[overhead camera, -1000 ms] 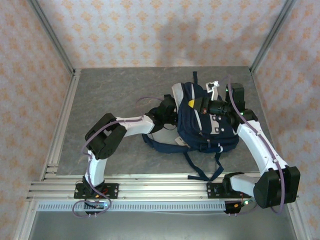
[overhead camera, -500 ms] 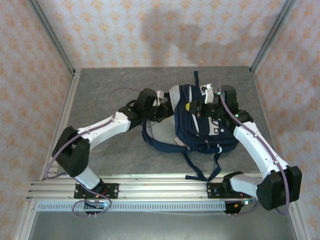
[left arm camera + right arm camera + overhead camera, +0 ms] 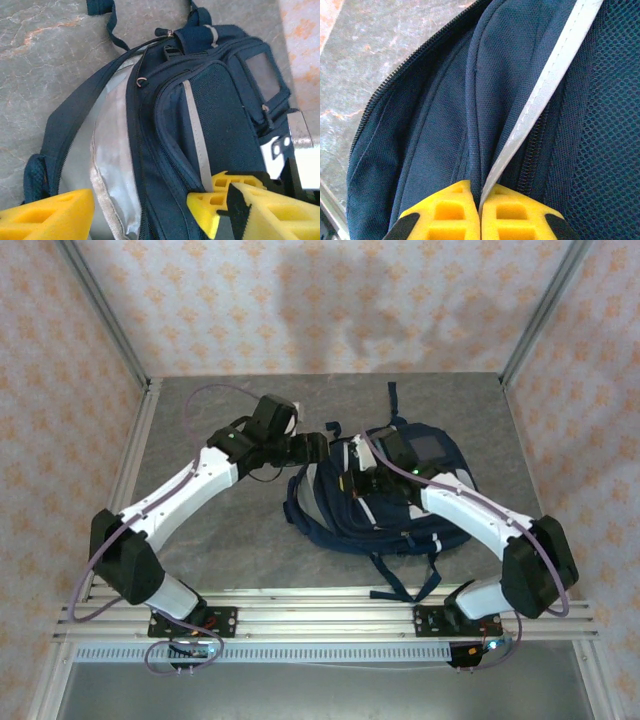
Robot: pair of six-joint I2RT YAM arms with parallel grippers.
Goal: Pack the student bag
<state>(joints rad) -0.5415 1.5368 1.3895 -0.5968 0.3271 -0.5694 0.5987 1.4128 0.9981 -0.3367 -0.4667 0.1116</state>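
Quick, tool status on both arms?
Left tool: open, holding nothing, beside the bag.
Right tool: shut at the bag's stripe; cannot tell if fabric is pinched.

Left gripper (image 3: 322, 447) has spread its jaws wide and backed away from the student bag (image 3: 380, 530), and that arm has lifted higher over the counter (image 3: 250, 550), still bent. The right arm has swung in from the bag's right side and now lies over its top. The right gripper (image 3: 480, 206) has moved to the bag's left side, pinched on the light stripe (image 3: 545, 85). The bag has slumped flatter, grey patch (image 3: 425, 447) turned up.
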